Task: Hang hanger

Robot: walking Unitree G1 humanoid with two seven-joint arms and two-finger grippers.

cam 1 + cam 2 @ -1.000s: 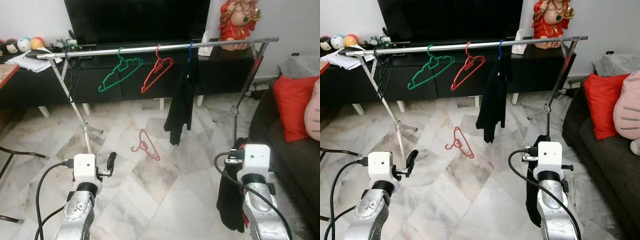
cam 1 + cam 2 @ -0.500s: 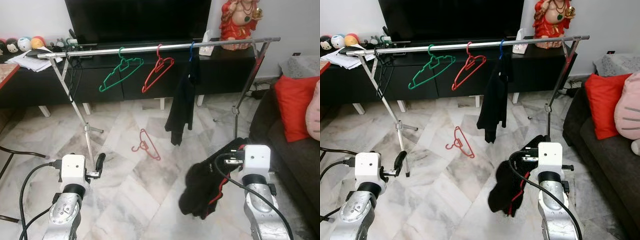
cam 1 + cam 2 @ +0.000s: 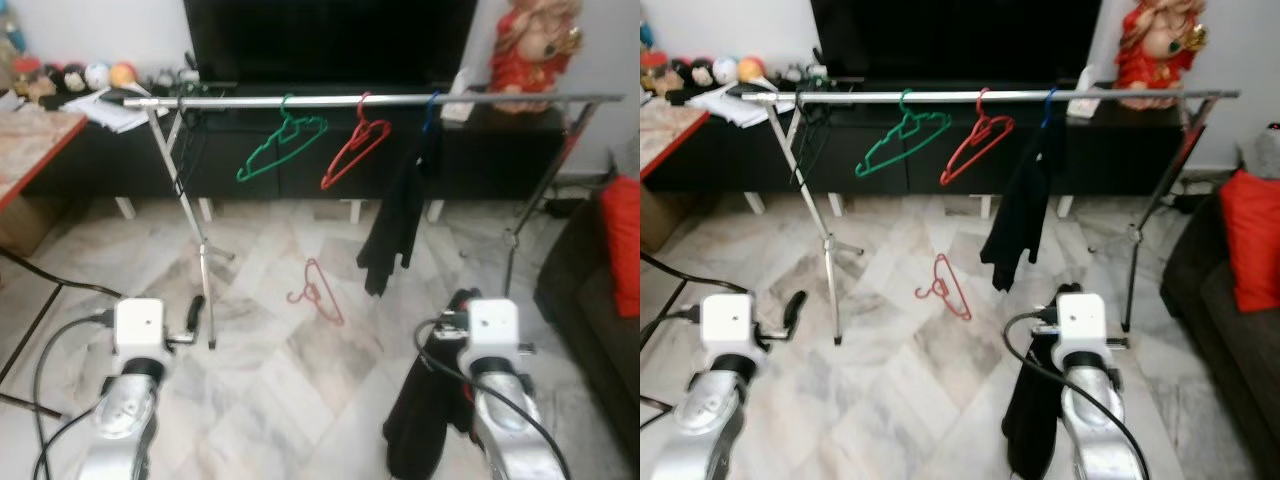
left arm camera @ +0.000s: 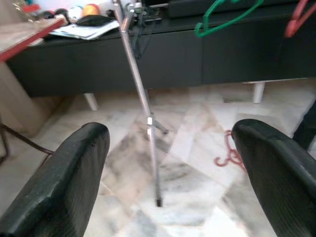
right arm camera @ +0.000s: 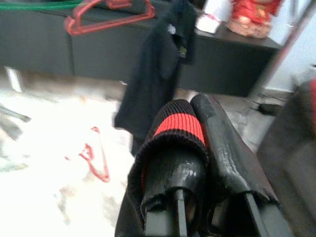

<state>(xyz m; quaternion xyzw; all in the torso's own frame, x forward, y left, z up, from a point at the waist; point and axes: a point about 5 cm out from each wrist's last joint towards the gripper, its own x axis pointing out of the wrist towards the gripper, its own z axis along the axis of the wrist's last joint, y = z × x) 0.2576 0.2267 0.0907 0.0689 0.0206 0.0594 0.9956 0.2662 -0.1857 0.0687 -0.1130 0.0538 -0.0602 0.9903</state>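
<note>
Carry step, I judge: my right pincer (image 5: pixel 197 148) is clamped on a black garment with red trim (image 3: pixel 1032 420); my left pincer (image 4: pixel 168 163) gapes empty. Next, approach the rail (image 3: pixel 380 99). The red hanger (image 3: pixel 318 293) lies on the floor beneath it.

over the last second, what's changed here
The black garment clamped in the right gripper swung out toward the left, then dropped back to hang straight. The camera shifted, so the whole scene slid right. The left gripper stays open and empty; the red hanger still lies on the floor.
</note>
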